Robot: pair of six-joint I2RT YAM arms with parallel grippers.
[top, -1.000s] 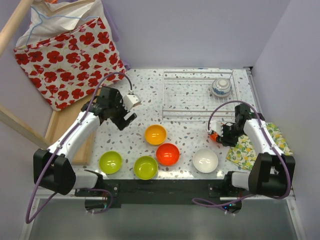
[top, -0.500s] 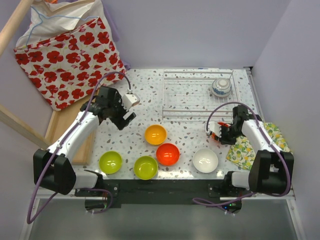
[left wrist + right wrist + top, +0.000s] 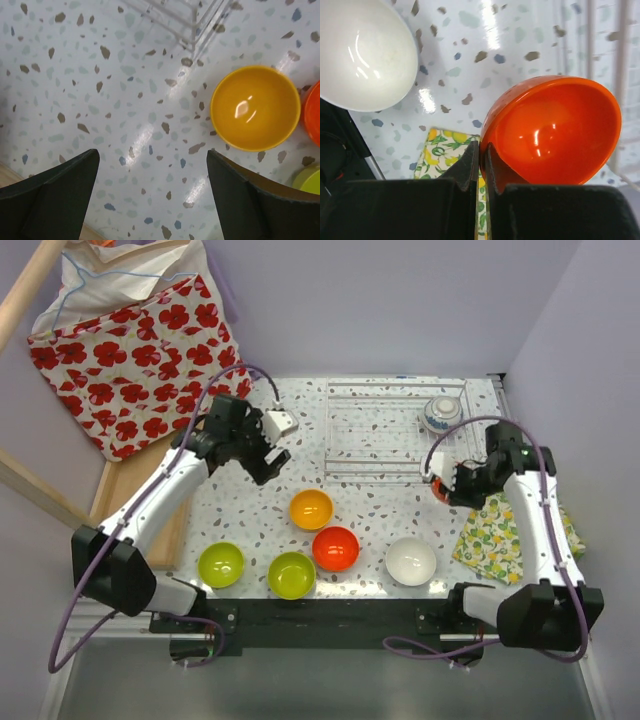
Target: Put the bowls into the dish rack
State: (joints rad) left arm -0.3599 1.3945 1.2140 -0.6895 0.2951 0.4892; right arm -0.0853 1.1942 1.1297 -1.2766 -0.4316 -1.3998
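My right gripper [image 3: 481, 145] is shut on the rim of a red-orange bowl [image 3: 555, 130], one finger inside and one outside. It holds the bowl tilted above the table by the front right corner of the dish rack [image 3: 395, 430], where the gripper [image 3: 437, 485] shows from above. A blue-patterned bowl [image 3: 441, 413] sits in the rack. On the table lie an orange-yellow bowl [image 3: 311, 509], a second red-orange bowl [image 3: 336, 548], two lime green bowls [image 3: 221, 564] [image 3: 291, 574] and a white bowl [image 3: 411, 560]. My left gripper [image 3: 152, 155] hangs open over bare table, left of the orange-yellow bowl [image 3: 255, 107].
A lemon-print cloth [image 3: 500, 530] lies under my right arm. A flat wooden tray [image 3: 120, 495] runs along the left side, with a floral bag [image 3: 130, 350] behind it. A purple wall stands close on the right.
My right gripper has closed on the red-orange bowl and carried it up and back toward the rack. My left arm has moved back and to the right, still open.
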